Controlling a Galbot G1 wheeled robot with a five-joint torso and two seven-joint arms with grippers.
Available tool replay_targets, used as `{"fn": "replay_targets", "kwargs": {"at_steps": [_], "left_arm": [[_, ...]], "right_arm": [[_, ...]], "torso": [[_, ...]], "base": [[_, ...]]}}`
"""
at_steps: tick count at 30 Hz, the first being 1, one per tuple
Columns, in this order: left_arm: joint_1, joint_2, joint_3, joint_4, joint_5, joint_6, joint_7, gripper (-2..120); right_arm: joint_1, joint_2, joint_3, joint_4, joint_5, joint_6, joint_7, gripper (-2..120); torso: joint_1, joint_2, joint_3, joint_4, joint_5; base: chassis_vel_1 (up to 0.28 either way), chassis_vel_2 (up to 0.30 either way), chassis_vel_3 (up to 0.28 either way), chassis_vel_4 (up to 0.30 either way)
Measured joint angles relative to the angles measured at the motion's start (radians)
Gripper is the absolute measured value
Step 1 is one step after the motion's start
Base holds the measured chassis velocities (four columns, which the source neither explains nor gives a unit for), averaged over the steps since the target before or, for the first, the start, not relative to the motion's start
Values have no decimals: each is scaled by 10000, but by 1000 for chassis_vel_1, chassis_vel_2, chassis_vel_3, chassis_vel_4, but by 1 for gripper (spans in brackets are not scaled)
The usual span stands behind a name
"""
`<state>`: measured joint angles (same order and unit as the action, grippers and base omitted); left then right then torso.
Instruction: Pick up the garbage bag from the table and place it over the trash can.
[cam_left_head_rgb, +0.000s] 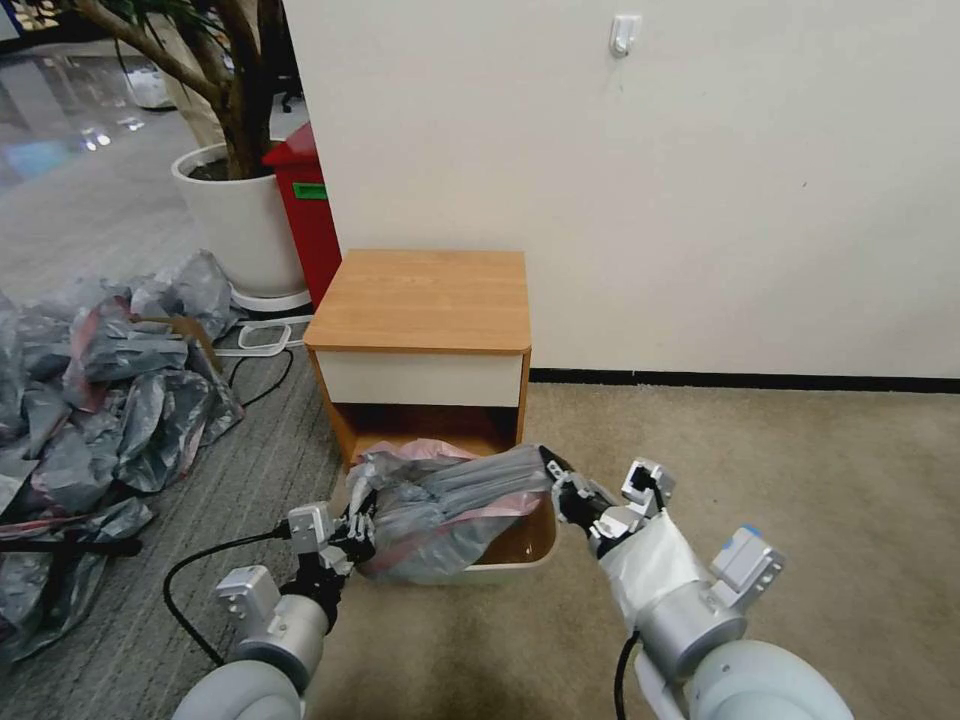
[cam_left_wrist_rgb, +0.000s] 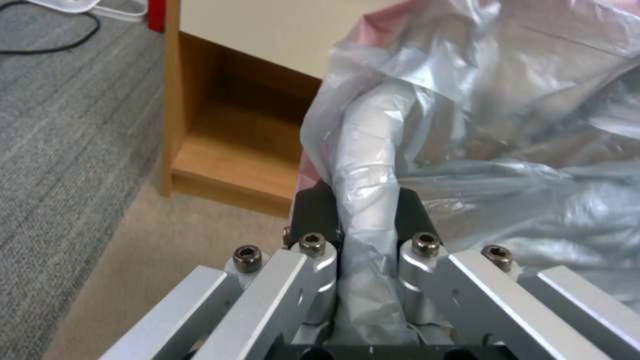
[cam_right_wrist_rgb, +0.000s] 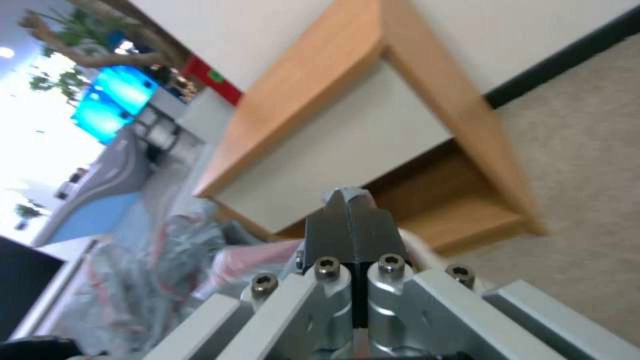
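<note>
- My left gripper (cam_left_head_rgb: 352, 532) jaws are clamping the garbage bag (cam_left_head_rgb: 450, 505), which is lying over the trash can (cam_left_head_rgb: 520, 565).
- My right gripper (cam_left_head_rgb: 556, 478) jaws are pinching its far right edge, near the table (cam_left_head_rgb: 425, 300).

One garbage bag (cam_left_head_rgb: 450, 510) held over 1 trash can (cam_left_head_rgb: 520, 568), at front edge of 1 table (cam_left_head_rgb: 425, 300). Two grippers: left gripper (cam_left_head_rgb: 352, 535), right gripper (cam_left_head_rgb: 560, 478), each clamped on the bag. Also 1 red bin (cam_left_head_rgb: 305, 215), 1 plant pot (cam_left_head_rgb: 235, 220), 1 heap of bags (cam_left_head_rgb: 110, 380) on the floor.
</note>
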<state>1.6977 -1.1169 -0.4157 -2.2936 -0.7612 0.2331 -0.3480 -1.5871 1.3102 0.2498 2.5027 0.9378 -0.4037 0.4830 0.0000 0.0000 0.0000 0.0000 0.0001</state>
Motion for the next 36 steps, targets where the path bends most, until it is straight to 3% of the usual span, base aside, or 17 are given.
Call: {"fn": "replay_targets", "kwargs": {"at_steps": [18,24,36], "left_arm": [[-152,33,-148,-64,-418,3,-154,7],[-558,434,-237,187,-56,-298,308,7],[-974,1022,-593,453,433,-1431,1431,7]], "right_arm": [[-498,-40,313,-18,-485,216,-86,3],[-704,-492,128,-24,-999,76,-1259,30],[-166,-1001,675,-29,-722,464,-1398,73]], "torso": [[0,0,0,1,-1],[0,0,0,0,-2],[0,0,0,0,-1]], "base": [[0,0,0,0],[0,0,0,0],[0,0,0,0]]}}
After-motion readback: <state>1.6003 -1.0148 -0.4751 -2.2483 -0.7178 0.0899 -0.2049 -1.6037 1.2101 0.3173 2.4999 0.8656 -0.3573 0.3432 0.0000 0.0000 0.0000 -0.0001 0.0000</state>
